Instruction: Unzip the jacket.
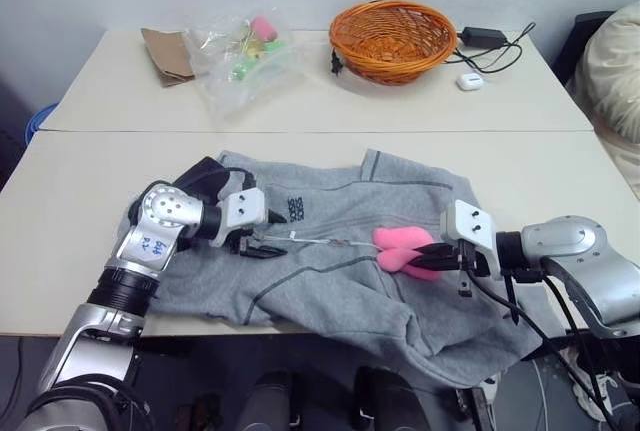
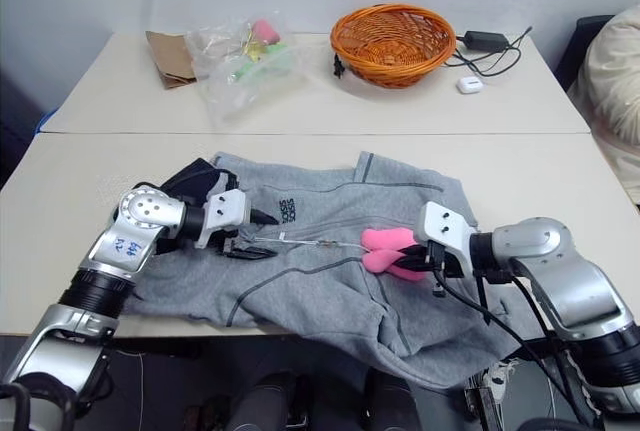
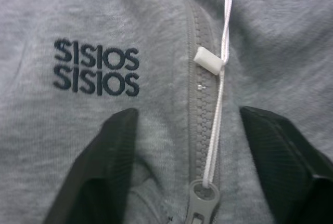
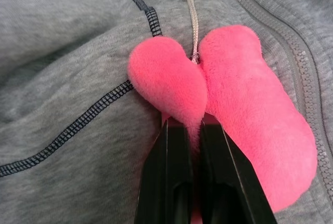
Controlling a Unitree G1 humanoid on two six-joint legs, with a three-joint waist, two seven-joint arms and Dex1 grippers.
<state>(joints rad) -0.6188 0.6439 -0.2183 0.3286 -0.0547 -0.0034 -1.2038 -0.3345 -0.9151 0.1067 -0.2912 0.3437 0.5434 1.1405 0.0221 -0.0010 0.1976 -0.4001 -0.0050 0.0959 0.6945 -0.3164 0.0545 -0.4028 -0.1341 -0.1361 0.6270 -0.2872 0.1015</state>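
Observation:
The grey jacket lies flat on the near table, hood toward my left arm. Its closed zipper runs beside a dark chest logo. My left gripper rests on the chest near the collar. It is open, its black fingers standing on either side of the zipper, with the slider between them. A thin white cord runs from the slider to the pink plush charm. My right gripper is shut on that charm's edge.
On the far table stand an orange wicker basket, a clear plastic bag of small items, a brown paper piece, and a black charger with cable. The jacket's lower part hangs over the near table's front edge.

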